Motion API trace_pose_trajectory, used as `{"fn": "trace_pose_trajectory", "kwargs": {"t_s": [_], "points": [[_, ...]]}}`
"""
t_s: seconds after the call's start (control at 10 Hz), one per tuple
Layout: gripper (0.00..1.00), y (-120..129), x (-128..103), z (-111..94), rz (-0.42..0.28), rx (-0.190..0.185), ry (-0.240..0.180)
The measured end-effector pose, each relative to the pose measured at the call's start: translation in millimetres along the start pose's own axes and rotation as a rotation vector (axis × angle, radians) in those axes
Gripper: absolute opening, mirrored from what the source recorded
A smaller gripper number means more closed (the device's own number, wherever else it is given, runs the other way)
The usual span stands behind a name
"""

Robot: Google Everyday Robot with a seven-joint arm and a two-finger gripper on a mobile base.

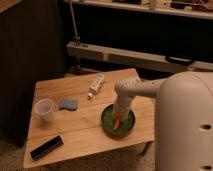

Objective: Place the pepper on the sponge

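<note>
1. Down inside the green bowl [106,123], the claw [118,118] reaches in from above, the arm bent steeply so its tips meet what lies at the bottom.
2. Right at those tips sits the pepper [116,123], orange and low in the bowl. The claw is closed narrow and, by the look of it, pinched on the pepper.
3. Well apart from the claw, to its left as the camera sees it, the sponge [68,104] lies flat on the counter [85,135]. Its top is bare, so it makes a ready landing spot.
4. Beyond the sponge from the claw stands a clear cup [44,110]. A white bottle [96,83] lies farther back, and a black block [46,147] sits near the front edge.
5. My read: any lift has to clear the bowl's rim before the pepper can be carried across.
</note>
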Motion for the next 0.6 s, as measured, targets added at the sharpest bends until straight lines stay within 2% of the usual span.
{"fn": "trace_pose_trajectory", "kwargs": {"t_s": [0.3, 0.4, 0.5, 0.6], "points": [[0.00, 5.5, 0.1, -44.9, -0.040, -0.039, -0.024], [0.00, 13.2, 0.2, -61.9, -0.087, -0.062, -0.030], [0.00, 31.3, 0.6, -76.0, -0.165, -0.086, -0.033], [0.00, 50.2, 1.3, -81.2, -0.237, -0.103, -0.031]]}}
